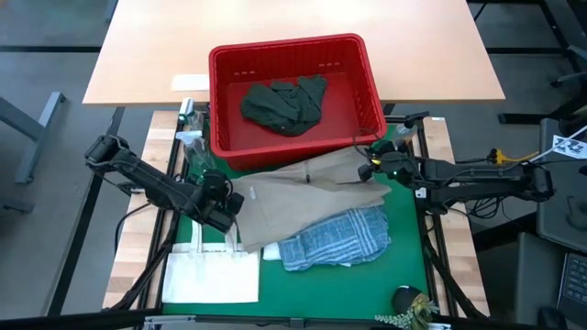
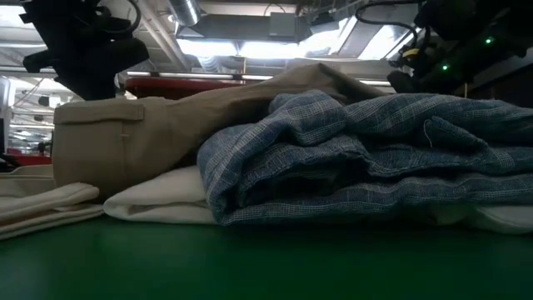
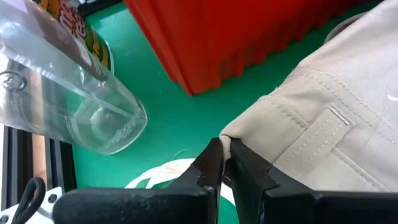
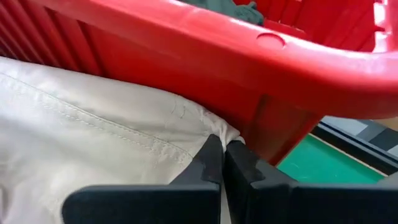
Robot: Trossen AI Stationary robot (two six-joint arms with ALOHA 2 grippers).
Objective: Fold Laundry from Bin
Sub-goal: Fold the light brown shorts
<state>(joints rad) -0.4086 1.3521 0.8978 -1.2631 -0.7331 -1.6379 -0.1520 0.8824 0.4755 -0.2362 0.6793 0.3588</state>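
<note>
**Stretching the beige trousers flat in front of the bin**

Holding the beige trousers (image 1: 307, 192) by two corners, both arms have the garment spread across the green mat (image 1: 404, 275) of the bench, just near of the red bin (image 1: 295, 96). The left claw (image 3: 225, 163) is clamped on the left corner, by a stitched pocket; the right claw (image 4: 222, 154) is pinched together on the far right corner, close against the bin's wall. A dark green garment (image 1: 284, 103) waits inside the bin. A blue-and-white striped cloth (image 1: 335, 238) lies bunched at the trousers' near edge, over white cloth (image 2: 162, 198). The step in hand looks like laying out before the first fold. Next, the right claw would need to open and let go of its corner.
</note>
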